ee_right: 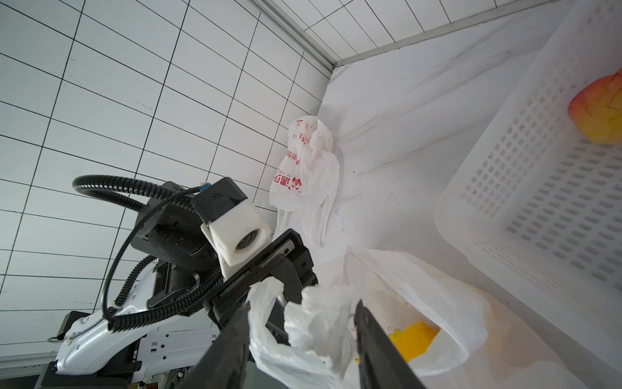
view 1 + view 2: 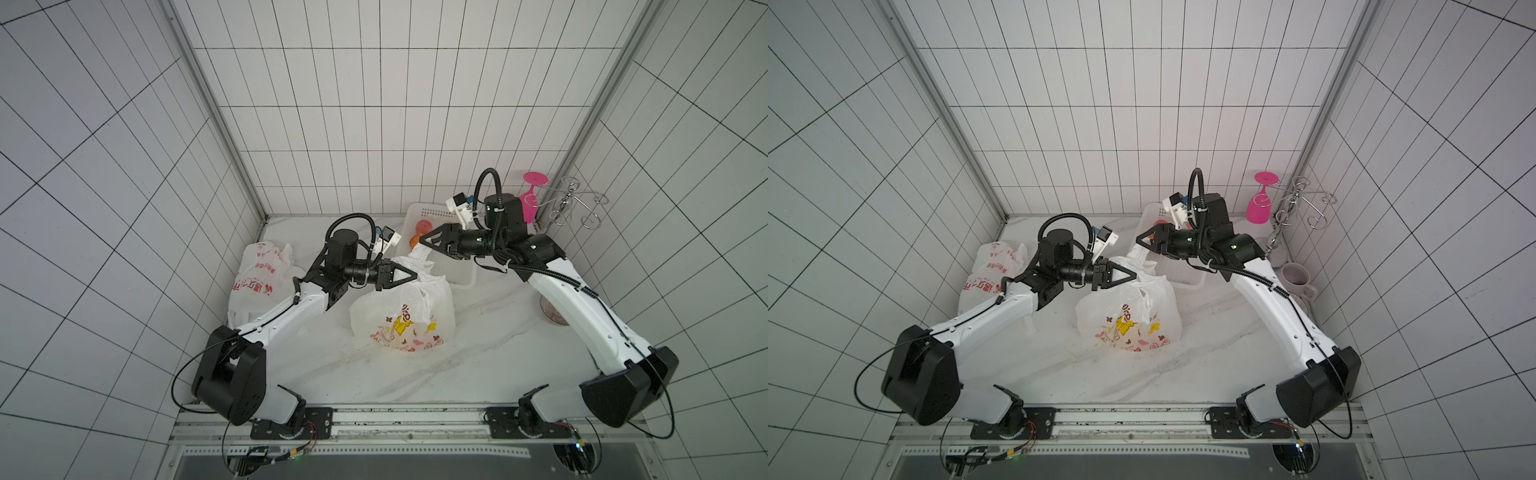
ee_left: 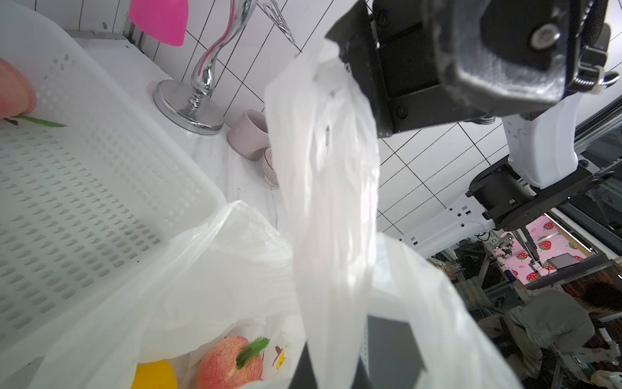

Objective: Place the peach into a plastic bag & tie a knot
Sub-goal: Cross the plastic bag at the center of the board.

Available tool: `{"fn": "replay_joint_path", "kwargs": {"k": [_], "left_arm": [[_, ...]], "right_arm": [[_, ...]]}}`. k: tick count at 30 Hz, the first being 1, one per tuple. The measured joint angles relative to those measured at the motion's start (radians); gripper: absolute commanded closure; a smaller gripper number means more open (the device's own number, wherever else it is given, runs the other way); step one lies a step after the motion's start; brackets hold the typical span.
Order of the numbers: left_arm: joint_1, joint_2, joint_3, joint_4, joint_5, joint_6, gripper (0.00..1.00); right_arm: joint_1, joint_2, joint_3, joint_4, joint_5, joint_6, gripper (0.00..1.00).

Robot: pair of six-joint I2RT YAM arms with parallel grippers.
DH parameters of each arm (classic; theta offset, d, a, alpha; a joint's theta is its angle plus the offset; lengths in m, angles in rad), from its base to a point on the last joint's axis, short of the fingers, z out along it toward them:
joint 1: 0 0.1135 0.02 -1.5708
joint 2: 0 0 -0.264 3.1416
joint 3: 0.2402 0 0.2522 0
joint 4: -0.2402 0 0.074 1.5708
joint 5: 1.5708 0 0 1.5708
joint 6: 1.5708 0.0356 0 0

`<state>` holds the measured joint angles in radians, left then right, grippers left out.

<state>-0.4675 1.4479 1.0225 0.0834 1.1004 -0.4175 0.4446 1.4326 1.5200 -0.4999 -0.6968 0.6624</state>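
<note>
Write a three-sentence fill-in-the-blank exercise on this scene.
1. The peach inside the printed bag has a ____ leaf.
2. The goblet hanging upside down from the chrome rack is ____.
3. The second peach lies in the white ____.
Missing words: green; pink; basket.

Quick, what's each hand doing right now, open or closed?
Left hand: closed on the bag handle.
Right hand: open, that handle lying between its fingers.

Left gripper [image 2: 413, 276]: black, jaws pressed together, wrist level, pointing rightward.
Right gripper [image 2: 422, 240]: black, jaws apart, pointing leftward.
</note>
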Motion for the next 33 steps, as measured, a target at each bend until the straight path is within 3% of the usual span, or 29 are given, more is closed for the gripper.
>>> {"fn": "replay_joint_path", "kwargs": {"k": [6,10,23,33], "left_arm": [[0.003,-0.008,0.0,-0.01,0.0,0.0,0.89],[0.017,-0.008,0.0,-0.013,-0.002,-0.008,0.84],[0.05,-0.008,0.0,0.057,-0.007,-0.107,0.92],[0.056,0.008,0.0,0.073,-0.007,-0.156,0.95]], "right_arm": [[0.0,0.04,0.002,-0.008,0.001,0.003,0.87],[-0.007,0.037,0.002,-0.012,0.006,-0.01,0.99],[-0.027,-0.14,-0.056,0.006,-0.031,-0.172,1.0],[0.174,-0.254,-0.232,-0.059,0.098,-0.438,1.0]]}}
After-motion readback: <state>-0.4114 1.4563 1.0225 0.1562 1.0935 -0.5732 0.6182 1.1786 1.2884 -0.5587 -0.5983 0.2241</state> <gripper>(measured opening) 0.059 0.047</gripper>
